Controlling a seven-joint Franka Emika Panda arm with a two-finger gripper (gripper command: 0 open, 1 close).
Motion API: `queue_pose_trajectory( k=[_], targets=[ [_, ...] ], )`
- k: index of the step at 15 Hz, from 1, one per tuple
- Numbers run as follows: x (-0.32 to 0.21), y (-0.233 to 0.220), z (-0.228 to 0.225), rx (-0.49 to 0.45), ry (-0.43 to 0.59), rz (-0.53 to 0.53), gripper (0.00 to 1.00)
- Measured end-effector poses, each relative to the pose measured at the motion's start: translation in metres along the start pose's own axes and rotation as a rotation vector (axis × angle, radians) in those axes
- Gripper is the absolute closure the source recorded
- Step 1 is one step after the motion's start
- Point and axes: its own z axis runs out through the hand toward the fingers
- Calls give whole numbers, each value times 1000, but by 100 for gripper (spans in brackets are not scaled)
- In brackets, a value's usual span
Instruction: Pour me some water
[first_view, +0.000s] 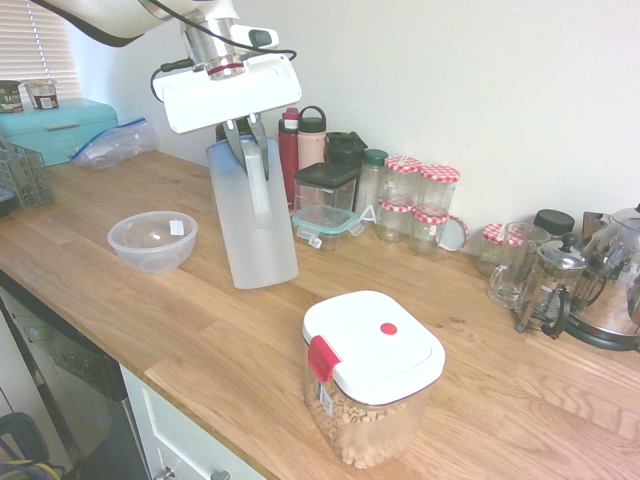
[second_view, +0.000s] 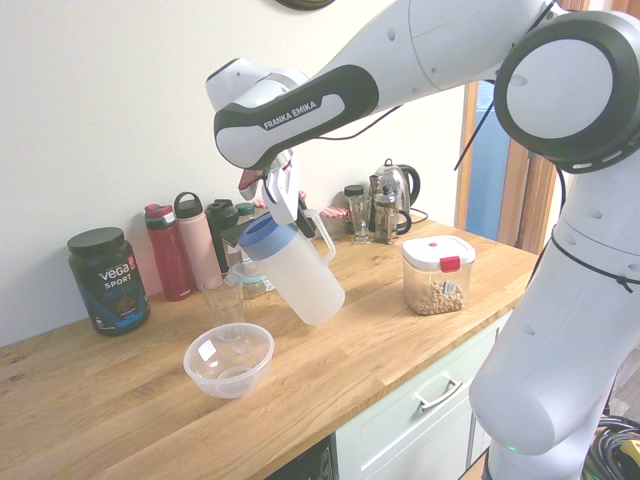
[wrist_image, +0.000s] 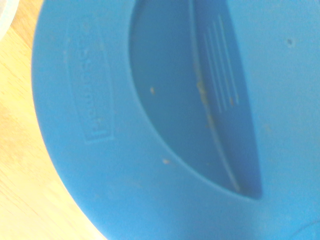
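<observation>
White rounded arm, black band lettered FRANKA EMIKA, black cable along it.

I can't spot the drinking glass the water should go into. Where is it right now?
In the second exterior view the clear glass stands on the wooden counter, just behind the plastic bowl and under the tilted pitcher.

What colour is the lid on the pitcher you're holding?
Blue. The pitcher's lid fills the wrist view; it also shows in the second exterior view.
</observation>
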Motion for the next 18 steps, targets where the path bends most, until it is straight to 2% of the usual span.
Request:
queue_pose_trajectory(
  k=[6, 10, 18],
  targets=[
    [3, -38, -2, -117, -12, -53, 100],
    [5, -46, -14, -179, -22, -67, 100],
    [19, -69, -2, -247, -57, -93, 100]
  ],
)
